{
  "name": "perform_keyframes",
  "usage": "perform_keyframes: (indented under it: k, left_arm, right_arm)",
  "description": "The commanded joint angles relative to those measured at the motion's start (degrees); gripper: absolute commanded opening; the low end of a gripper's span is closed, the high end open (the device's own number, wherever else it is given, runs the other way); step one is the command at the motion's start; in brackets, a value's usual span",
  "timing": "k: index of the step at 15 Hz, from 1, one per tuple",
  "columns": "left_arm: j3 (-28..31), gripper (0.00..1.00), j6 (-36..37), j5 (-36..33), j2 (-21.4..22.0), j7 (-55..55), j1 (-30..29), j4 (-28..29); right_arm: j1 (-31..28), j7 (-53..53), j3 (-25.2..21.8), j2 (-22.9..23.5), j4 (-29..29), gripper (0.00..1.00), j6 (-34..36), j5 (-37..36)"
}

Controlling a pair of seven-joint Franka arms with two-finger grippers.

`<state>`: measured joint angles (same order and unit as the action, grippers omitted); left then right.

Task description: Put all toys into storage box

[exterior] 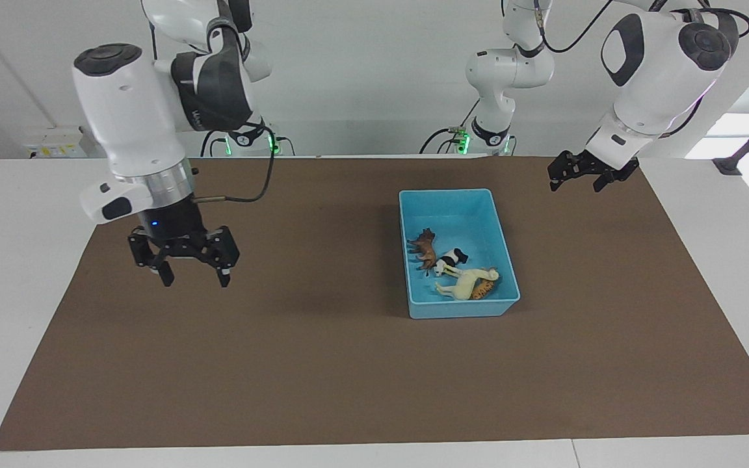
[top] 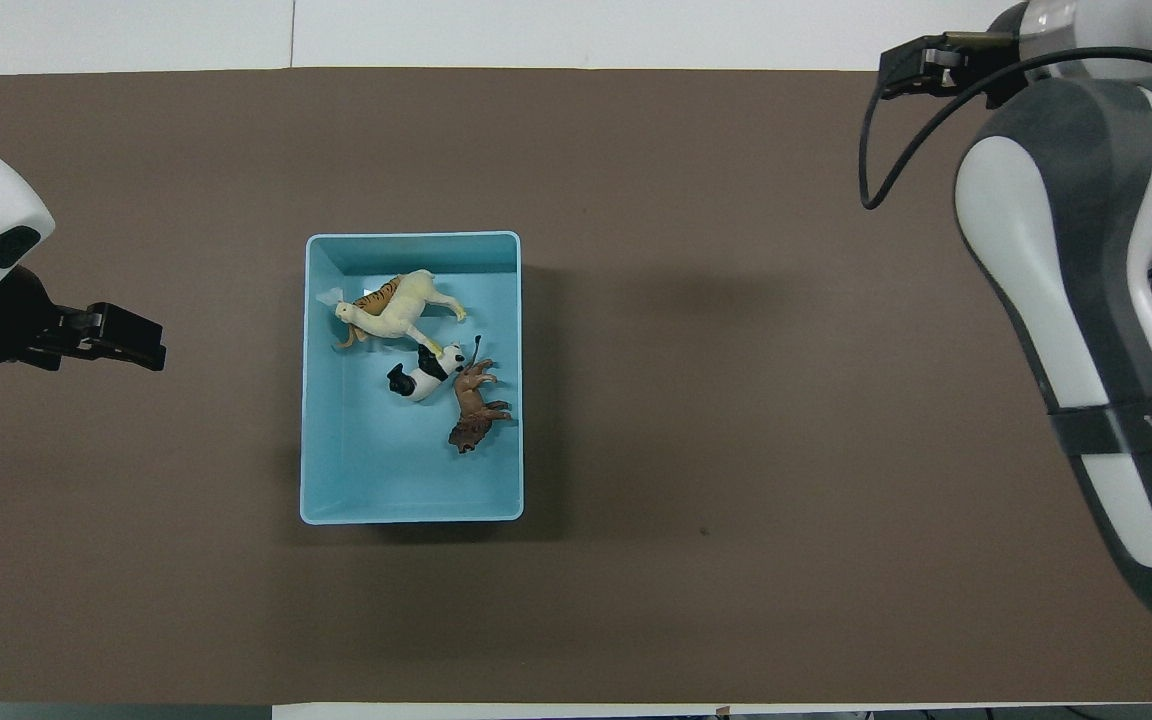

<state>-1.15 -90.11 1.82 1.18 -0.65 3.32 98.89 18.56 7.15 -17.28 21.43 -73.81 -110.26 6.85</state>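
1. All four toys (exterior: 454,266) are found inside the storage box (exterior: 504,221)
2. Right gripper (exterior: 183,260) and left gripper (exterior: 582,172) are held wide, empty, away from the box
3. Little risk is judged; only a stray sweep would tip the box

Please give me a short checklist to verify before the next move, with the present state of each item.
1. All four toys in the storage box: tiger, cream long-necked animal, panda, brown horned animal: ok.
2. No toy on the brown mat: ok.
3. Left end effector empty, over the mat away from the box: ok.
4. Right end effector open, empty, over the mat at its own end: ok.
5. Box upright, flat on the mat: ok.
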Motion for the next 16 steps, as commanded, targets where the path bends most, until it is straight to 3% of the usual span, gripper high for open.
perform_keyframes:
  k: [1,4,9,11,14,16]
  left_arm:
    - [0.2,1.0,0.2,0.7,1.7,-0.8,-0.9,1.7]
    - [-0.3,1.0,-0.4,0.7,1.7,-0.5,-1.5,1.7]
    - [-0.3,1.0,-0.4,0.7,2.1,-0.3,-0.9,1.5]
    - [-0.4,1.0,-4.4,0.7,1.8,-0.8,-0.8,1.7]
    - [-0.6,1.0,-5.3,0.7,2.1,-0.7,0.0,2.1]
    - [-0.5,1.0,-5.7,0.7,2.1,-0.6,-0.1,1.8]
  right_arm:
    - [-3.3,-3.3,0.8,-3.5,-2.9,1.0,6.8,0.0]
    - [-7.4,-7.8,0.8,-6.4,-3.7,1.0,13.6,0.0]
    - [-12.8,-15.1,1.4,-17.5,-12.1,1.0,19.9,-0.8]
    - [-13.5,-14.8,1.6,-19.4,-12.5,1.0,24.5,-2.6]
    - [-18.3,-14.7,8.1,-21.5,-13.0,1.0,27.0,-7.0]
    - [-18.7,-14.8,9.4,-22.6,-15.2,1.0,26.9,-9.5]
